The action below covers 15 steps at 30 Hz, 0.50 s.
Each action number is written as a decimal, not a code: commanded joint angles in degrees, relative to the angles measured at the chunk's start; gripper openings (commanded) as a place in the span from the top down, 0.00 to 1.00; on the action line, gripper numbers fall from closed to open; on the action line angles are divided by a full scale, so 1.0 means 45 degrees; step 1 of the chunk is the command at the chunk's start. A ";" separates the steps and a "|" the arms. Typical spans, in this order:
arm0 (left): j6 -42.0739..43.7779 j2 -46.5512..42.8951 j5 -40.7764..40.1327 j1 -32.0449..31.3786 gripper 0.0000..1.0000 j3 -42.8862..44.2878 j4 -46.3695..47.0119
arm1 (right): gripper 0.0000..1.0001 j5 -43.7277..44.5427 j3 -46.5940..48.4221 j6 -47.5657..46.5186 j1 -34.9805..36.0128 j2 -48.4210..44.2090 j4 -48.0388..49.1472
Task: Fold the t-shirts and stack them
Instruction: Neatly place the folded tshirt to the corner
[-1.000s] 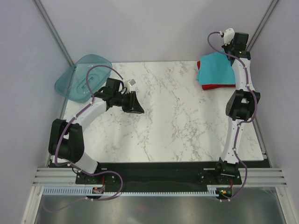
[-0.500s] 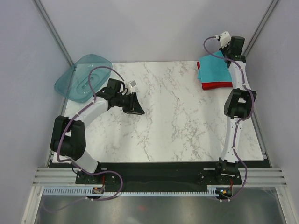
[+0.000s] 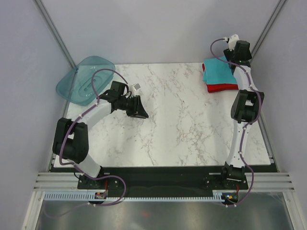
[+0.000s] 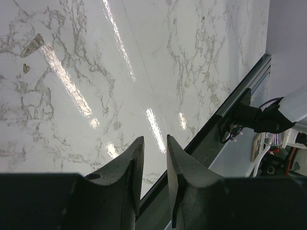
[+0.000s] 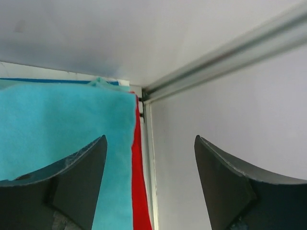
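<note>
The turquoise t-shirt point(image 3: 218, 72) lies folded on top of the folded red t-shirt point(image 3: 221, 87) in the table's far right corner. A red strip shows along the near and right sides. My right gripper point(image 3: 238, 49) hangs over the stack's far right corner. In the right wrist view it point(image 5: 149, 138) is open wide with nothing between the fingers; the turquoise cloth point(image 5: 62, 129) and the red edge point(image 5: 139, 191) lie below. My left gripper point(image 3: 139, 109) hovers over the left middle of the table. Its jaws point(image 4: 154, 137) stand a narrow gap apart and hold nothing.
A translucent teal tray point(image 3: 85, 79) rests at the far left corner, overhanging the marble table point(image 3: 177, 124). Grey walls and a metal frame post point(image 5: 225, 52) close in right behind the shirt stack. The table's dark near-edge rail point(image 4: 216, 124) shows past the left fingers.
My right gripper has opened from shut and drawn slightly back toward the far right corner. The turquoise shirt lies flat on the red one. The left arm has not moved.
</note>
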 commanded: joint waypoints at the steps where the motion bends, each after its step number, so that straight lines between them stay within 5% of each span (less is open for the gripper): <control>1: 0.0487 -0.0770 0.0534 -0.0062 0.67 0.0043 0.0212 | 0.19 0.1624 -0.0718 0.1364 0.0026 -0.2326 0.0555; 4: 0.0526 -0.1240 0.0573 -0.0062 0.67 0.0063 0.0212 | 0.31 0.1196 -0.2449 0.2653 0.0026 -0.3692 -0.0150; 5: 0.0526 -0.1376 0.0593 -0.0062 0.67 0.0024 0.0212 | 0.55 0.0982 -0.2903 0.3217 0.0006 -0.4412 -0.0209; 8: 0.0506 -0.1786 0.0554 -0.0082 0.67 -0.0055 0.0232 | 0.82 -0.0033 -0.3961 0.3826 -0.0072 -0.5081 -0.0287; 15: 0.0487 -0.2159 0.0592 -0.0082 0.66 -0.0153 0.0329 | 0.96 -0.2514 -0.3085 0.5525 -0.0501 -0.3972 -0.0463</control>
